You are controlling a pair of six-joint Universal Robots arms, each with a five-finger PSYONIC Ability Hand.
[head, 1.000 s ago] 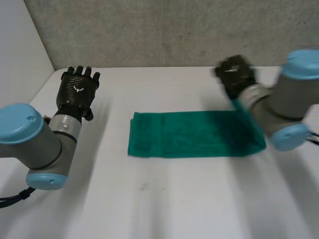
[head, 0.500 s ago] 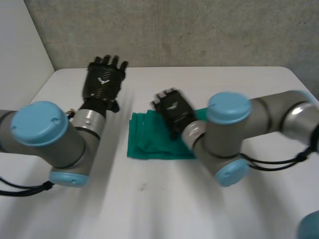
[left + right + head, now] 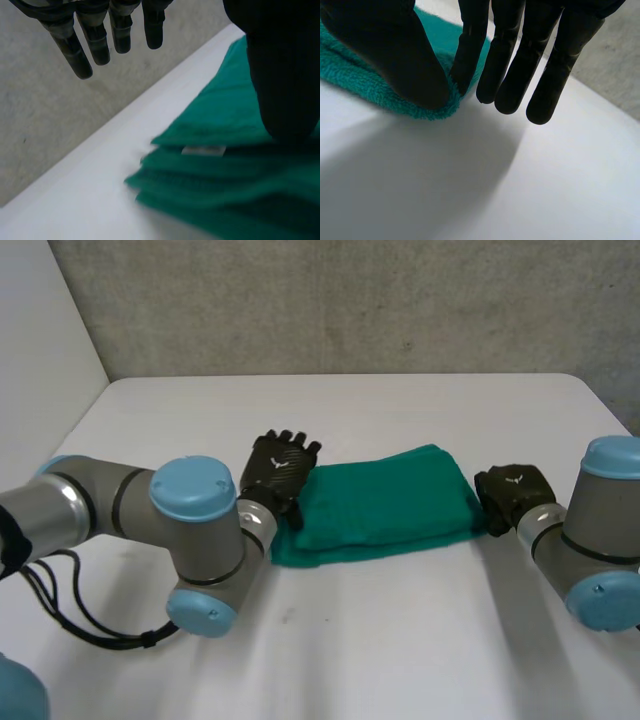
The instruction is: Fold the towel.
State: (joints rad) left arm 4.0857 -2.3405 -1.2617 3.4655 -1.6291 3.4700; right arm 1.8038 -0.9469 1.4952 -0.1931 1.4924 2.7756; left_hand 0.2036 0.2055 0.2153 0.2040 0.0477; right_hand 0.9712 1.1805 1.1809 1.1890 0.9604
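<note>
Folding looks largely done: the towel (image 3: 385, 502) lies in stacked layers in the middle of the table (image 3: 350, 640). The left hand (image 3: 280, 468) moves with straight fingers above its left end. The right hand (image 3: 513, 495) pinches the right edge between thumb and finger. Only letting go seems left.

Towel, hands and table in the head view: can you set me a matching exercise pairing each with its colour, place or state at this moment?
Things:
1. towel
2. left hand
3. right hand
4. table

Descriptions:
A. white, with everything else on or over it
B. at the towel's right end
C. green, folded in layers
D. fingers straight, at the towel's left end

Pairs: 1-C, 2-D, 3-B, 4-A
</note>
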